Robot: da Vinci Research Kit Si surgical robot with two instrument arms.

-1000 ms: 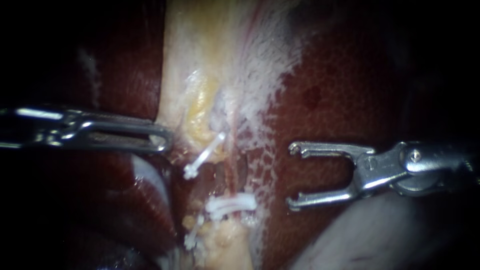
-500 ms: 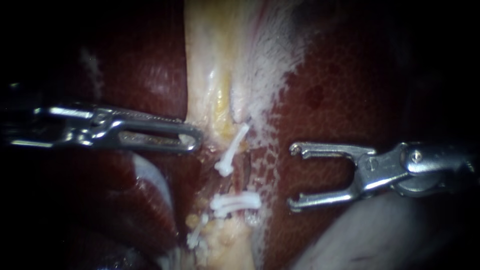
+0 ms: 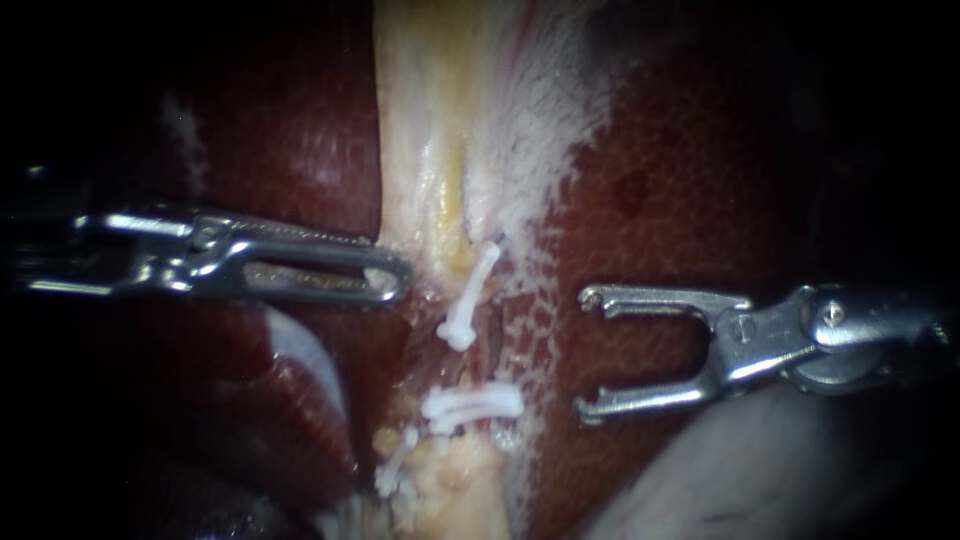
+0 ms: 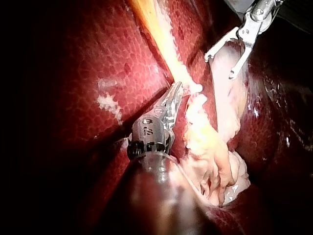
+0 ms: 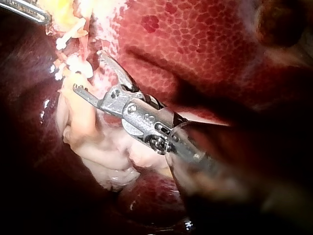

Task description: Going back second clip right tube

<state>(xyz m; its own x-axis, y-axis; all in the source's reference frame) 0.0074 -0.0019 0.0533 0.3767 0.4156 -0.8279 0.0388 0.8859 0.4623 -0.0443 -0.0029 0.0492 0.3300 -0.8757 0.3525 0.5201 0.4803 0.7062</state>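
My left instrument [image 3: 392, 279] comes in from the left, its jaws shut on the edge of a pale yellowish tissue band [image 3: 430, 150]. The left wrist view shows the same grip [image 4: 177, 92]. Just right of its tip, a white clip [image 3: 470, 297] lies slanted across a thin reddish tube [image 3: 487, 345]. A second white clip [image 3: 470, 405] sits level below it, and a third [image 3: 395, 472] lower left. My right instrument [image 3: 587, 352] hangs to the right of the clips over the liver [image 3: 680, 180]. Its jaws stand wide open and empty [image 5: 88, 71].
Dark red liver surrounds the pale band on both sides. A smooth pale grey mass [image 3: 760, 470] lies under the right instrument's shaft. Lumpy yellow-white tissue [image 4: 210, 152] sits beside the left instrument's jaws in the left wrist view.
My left instrument has moved right, drawing the pale band with it. The upper clip shifted right and stands steeper. The right instrument has stayed still, jaws open.
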